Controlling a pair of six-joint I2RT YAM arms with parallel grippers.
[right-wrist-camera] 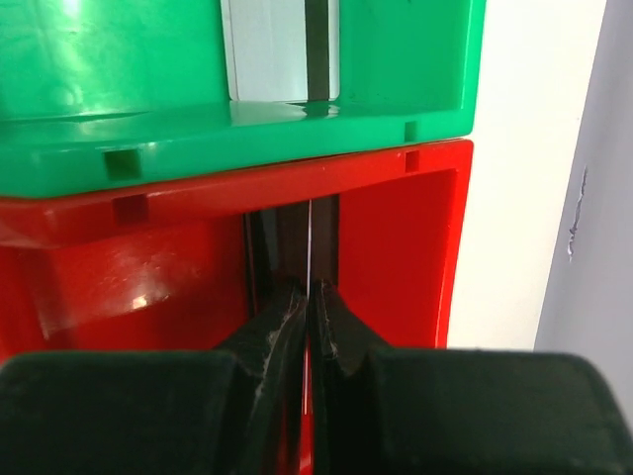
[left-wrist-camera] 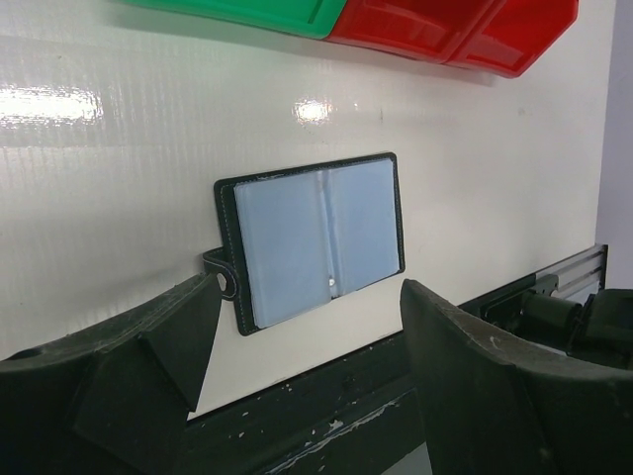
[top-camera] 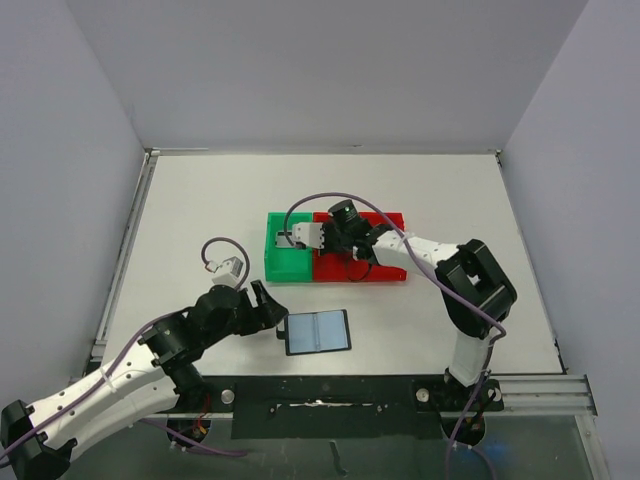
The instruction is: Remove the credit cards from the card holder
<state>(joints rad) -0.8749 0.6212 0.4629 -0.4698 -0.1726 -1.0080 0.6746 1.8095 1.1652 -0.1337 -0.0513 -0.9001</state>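
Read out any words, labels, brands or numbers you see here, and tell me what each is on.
None can be read.
The open card holder shows only blank blue-grey pockets.
The green bin and red bin bear no marks.
The greyish card in the green bin shows only a dark stripe; the thin card pinched by the right gripper is seen edge-on.

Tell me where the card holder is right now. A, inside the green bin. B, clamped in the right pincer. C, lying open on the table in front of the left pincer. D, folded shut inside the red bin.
C: the card holder lies spread open and flat on the white table, just ahead of the open left pincer.
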